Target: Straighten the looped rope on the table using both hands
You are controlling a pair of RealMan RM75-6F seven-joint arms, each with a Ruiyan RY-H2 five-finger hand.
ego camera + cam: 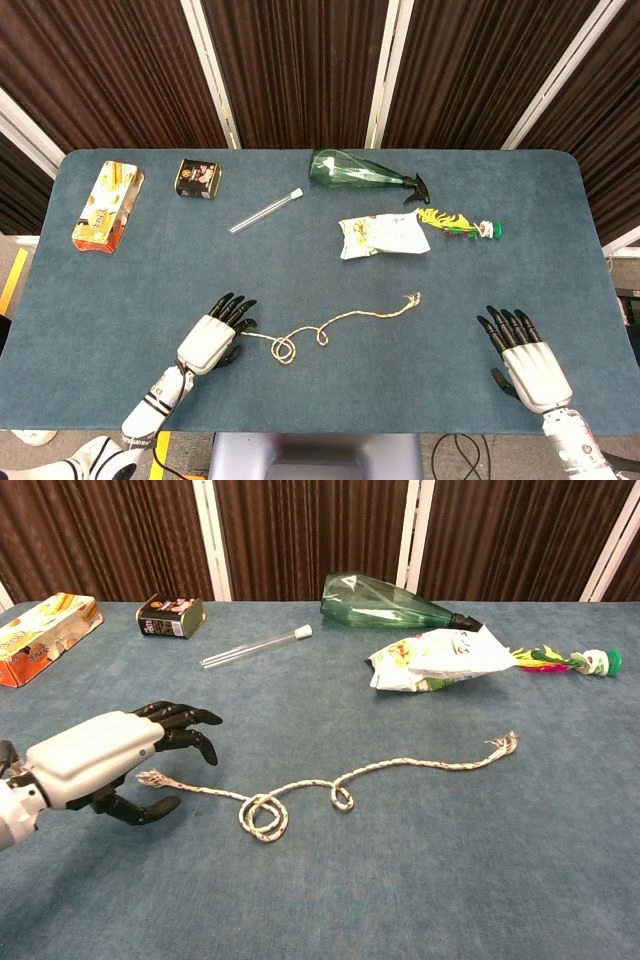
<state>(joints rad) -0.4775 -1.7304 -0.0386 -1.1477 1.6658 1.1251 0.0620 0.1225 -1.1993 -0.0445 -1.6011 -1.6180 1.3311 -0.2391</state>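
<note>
Pale twine is what you're after: the rope (325, 329) lies near the front edge of the bench (300, 260), two small loops toward its left half, one frayed tip pointing to the right side and the other right under your left hand (213, 340). That hand hovers over the left tip with its fingers (185, 718) spread and the thumb hooked beneath, grasping nothing yet, so you're in the reach, not the grip. Your right hand (526, 362) hovers by the front right corner, fingers released, well apart from the rope's right tip. Next, I'd say, pinch the left tip, bring the right hand in to the other tip, then draw both apart. As for containers: the green bottle (355, 172) lies on its side, seemingly empty; whether the small tin (199, 178), the carton (107, 204) and the snack bag (383, 236) hold anything, I can't tell.
</note>
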